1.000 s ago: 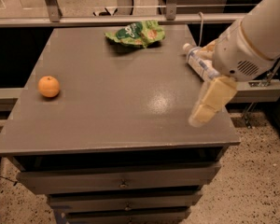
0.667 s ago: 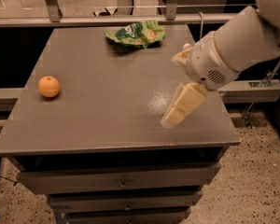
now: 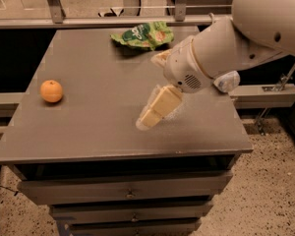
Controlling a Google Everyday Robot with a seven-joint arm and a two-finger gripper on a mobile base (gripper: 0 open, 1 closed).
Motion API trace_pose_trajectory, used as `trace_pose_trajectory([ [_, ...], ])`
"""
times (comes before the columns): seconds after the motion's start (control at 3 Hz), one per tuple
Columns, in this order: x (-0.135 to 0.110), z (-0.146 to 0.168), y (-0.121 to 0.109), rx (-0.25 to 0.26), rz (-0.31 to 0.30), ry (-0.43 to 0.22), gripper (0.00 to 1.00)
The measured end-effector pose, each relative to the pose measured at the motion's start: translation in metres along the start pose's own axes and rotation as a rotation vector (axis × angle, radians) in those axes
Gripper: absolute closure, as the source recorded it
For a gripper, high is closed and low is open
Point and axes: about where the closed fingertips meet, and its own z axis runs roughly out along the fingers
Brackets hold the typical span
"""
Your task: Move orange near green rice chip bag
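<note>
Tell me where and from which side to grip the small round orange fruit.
Probably grip the small round orange fruit across its widest middle, coming down from above: it is a ball resting alone on the flat grey table near its left edge. The gripper hangs over the table's middle, right of it.

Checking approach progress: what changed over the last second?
The gripper swung left in view over the table, from its right edge toward the orange; nothing grasped or released. Orange and green rice chip bag stayed put.
</note>
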Motion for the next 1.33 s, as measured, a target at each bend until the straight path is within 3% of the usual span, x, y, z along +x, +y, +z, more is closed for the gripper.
trace_pose_trajectory([
  [0.33, -0.016, 0.014, -0.004, 0.019, -0.019, -0.074, 0.0],
  [0.67, -0.046, 0.046, -0.019, 0.022, -0.034, -0.189, 0.0],
  [1.0, -0.071, 0.075, -0.032, 0.009, -0.043, -0.271, 0.0],
  [1.33, -0.086, 0.109, -0.034, -0.019, -0.04, -0.309, 0.0],
])
